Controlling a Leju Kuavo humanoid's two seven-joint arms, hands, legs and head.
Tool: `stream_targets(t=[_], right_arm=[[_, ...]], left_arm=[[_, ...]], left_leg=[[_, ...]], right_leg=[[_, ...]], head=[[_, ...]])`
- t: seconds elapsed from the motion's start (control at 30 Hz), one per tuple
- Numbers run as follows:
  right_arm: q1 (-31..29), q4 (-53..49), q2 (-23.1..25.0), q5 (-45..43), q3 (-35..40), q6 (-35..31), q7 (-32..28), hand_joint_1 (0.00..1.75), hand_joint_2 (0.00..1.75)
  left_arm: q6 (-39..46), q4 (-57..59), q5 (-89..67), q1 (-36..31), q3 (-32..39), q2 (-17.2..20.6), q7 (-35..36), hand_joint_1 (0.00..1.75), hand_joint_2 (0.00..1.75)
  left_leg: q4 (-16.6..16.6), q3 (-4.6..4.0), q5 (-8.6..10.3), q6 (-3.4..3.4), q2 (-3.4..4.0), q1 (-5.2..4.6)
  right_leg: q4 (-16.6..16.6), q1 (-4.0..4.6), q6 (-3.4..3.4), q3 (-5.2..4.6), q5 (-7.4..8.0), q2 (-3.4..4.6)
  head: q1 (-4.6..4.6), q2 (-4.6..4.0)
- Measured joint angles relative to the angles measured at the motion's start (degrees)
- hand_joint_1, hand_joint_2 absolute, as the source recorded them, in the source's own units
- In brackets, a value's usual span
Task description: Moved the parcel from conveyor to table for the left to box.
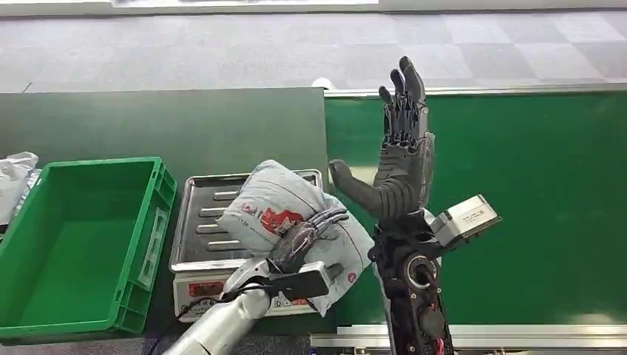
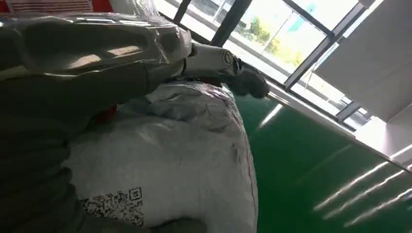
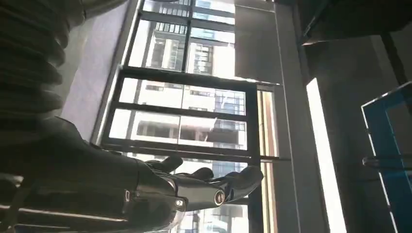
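Observation:
The parcel, a grey-white plastic mail bag with red print, lies on the metal tray of a small scale on the dark table. My left hand reaches over it from below, its fingers laid across the parcel's right side and gripping it. In the left wrist view the parcel with its printed code bulges under the hand, whose fingers curve over the top. My right hand stands raised above the conveyor's left end, palm flat, fingers spread upward and holding nothing. The right wrist view shows that hand against windows.
A green plastic crate stands left of the scale, open and hollow. A white bag lies at the far left edge. The green conveyor belt runs along the right, with its metal rail at the back. Grey floor tiles lie beyond.

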Motion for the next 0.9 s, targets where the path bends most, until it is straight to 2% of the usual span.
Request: stream_targets(t=[0.2, 0.43, 0.53, 0.67, 0.9], right_arm=[[0.09, -0.66, 0.00, 0.00, -0.42, 0.00, 0.00, 0.00, 1.75], [0.14, -0.79, -0.02, 0.00, -0.70, 0.00, -0.37, 0.00, 1.75], [0.14, -0.76, -0.02, 0.00, -0.72, 0.00, -0.59, 0.00, 1.75], [0.19, -0.76, -0.02, -0.13, -0.96, -0.17, -0.61, 0.00, 1.75], [0.42, 1.21, -0.15, -0.20, -1.81, -0.11, -0.26, 0.00, 1.75]], left_arm=[[0.81, 2.03, 0.72, -1.25, 0.02, 0.00, -0.15, 1.66, 1.75], [0.48, 2.29, 4.92, -1.73, 1.38, 0.00, -2.67, 1.64, 1.75], [0.85, 1.44, 7.19, -1.47, 2.54, 0.00, -4.29, 1.75, 1.75], [11.99, -4.05, 8.74, 1.67, 4.22, 0.07, -5.40, 1.75, 1.75], [27.13, -26.03, 10.25, 8.85, 6.62, 1.71, -6.47, 1.75, 1.75]], left_leg=[[0.00, 0.21, 0.00, 0.00, 0.00, 0.00], [0.00, 0.35, 0.00, 0.00, 0.00, 0.00], [0.00, 0.35, 0.00, 0.00, 0.00, 0.00], [0.00, 0.31, 0.00, 0.00, 0.05, 0.00], [-0.01, 0.05, 0.00, -0.01, 0.04, 0.01]], right_leg=[[0.00, 0.00, 0.00, 0.22, 0.00, 0.00], [0.00, 0.00, 0.00, 0.35, 0.00, 0.00], [0.00, 0.00, 0.00, 0.35, 0.00, 0.01], [0.00, 0.00, -0.01, 0.26, 0.01, 0.05], [0.01, 0.03, -0.01, 0.01, 0.00, 0.05]], head=[[0.00, 0.00], [0.00, 0.00], [0.00, 0.00], [0.00, 0.00], [-0.02, 0.00]])
